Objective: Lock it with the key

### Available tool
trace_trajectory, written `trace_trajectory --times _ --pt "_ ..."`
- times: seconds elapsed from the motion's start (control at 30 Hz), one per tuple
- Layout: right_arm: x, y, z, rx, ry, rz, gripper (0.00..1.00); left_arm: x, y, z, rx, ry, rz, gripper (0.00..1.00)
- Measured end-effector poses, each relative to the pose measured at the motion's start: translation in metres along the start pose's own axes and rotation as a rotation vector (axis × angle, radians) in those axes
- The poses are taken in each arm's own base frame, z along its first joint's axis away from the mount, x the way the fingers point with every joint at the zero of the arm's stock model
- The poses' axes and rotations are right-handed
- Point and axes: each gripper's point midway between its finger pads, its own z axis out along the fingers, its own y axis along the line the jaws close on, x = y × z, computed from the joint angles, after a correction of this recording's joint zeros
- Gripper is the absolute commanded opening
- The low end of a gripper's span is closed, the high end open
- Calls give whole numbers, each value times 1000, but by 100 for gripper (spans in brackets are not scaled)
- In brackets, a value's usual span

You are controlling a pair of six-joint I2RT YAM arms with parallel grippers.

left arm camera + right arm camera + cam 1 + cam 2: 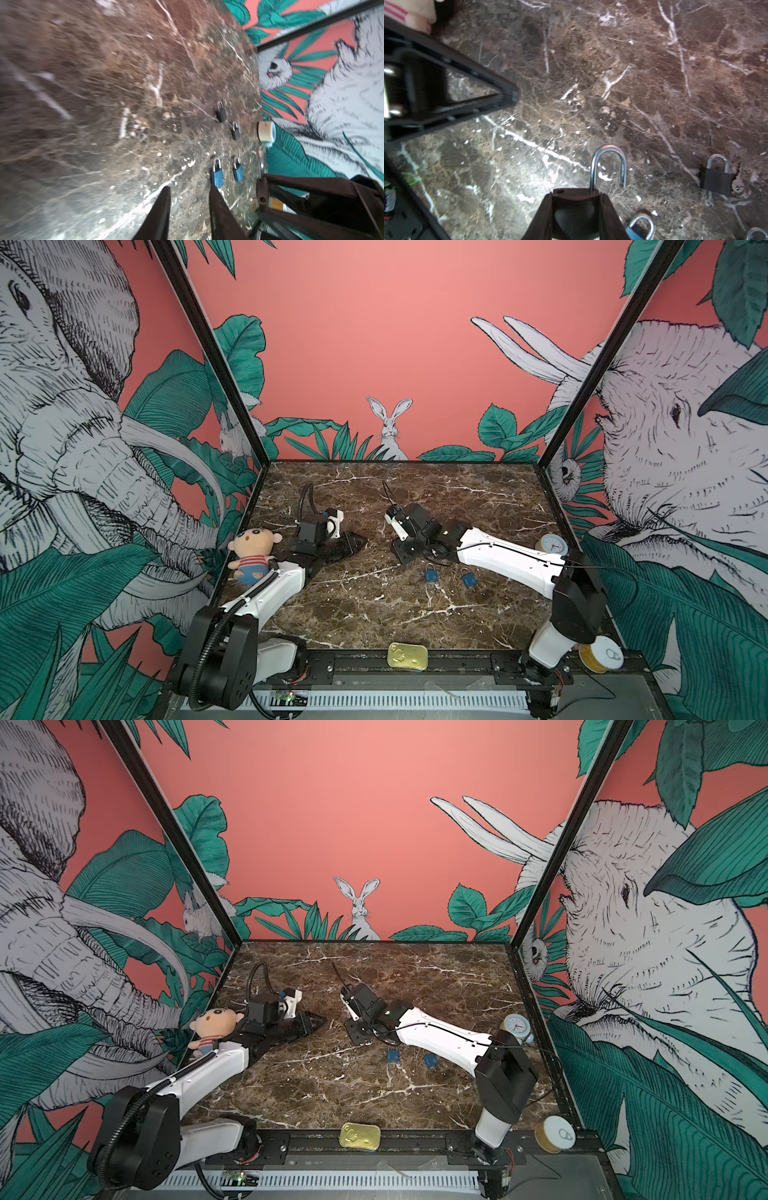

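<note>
My right gripper (575, 195) is shut on a dark padlock, whose silver shackle (608, 166) stands open and sticks out past the fingertips. In the right wrist view a black padlock (716, 180) lies on the marble with a small silver key (737, 182) beside it. My left gripper (189, 188) is open with nothing between its fingers. In both top views it hovers low left of centre (357, 541), pointing at my right gripper (405, 551). Two blue padlocks (431, 574) (469, 580) lie in front of the right arm. The left wrist view also shows two dark padlocks (221, 113) (235, 132).
A plush doll (253, 551) leans by the left arm. A small round clock (552, 545) stands at the right wall. A gold sardine tin (407, 655) and a yellow can (602, 653) sit on the front rail. Walls enclose the marble table (374, 614) on three sides.
</note>
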Motion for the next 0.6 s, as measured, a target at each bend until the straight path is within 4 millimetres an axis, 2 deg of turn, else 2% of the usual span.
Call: trace_trajectory --times 0.2,0.37,0.6 --pt "21 11 1 -9 54 -31 15 6 -26 15 86 45 50 35" --pt "23 16 1 -13 59 -42 15 8 -36 23 133 65 64 35" --pt "16 22 -3 -20 42 -48 15 14 -43 33 178 104 60 32"
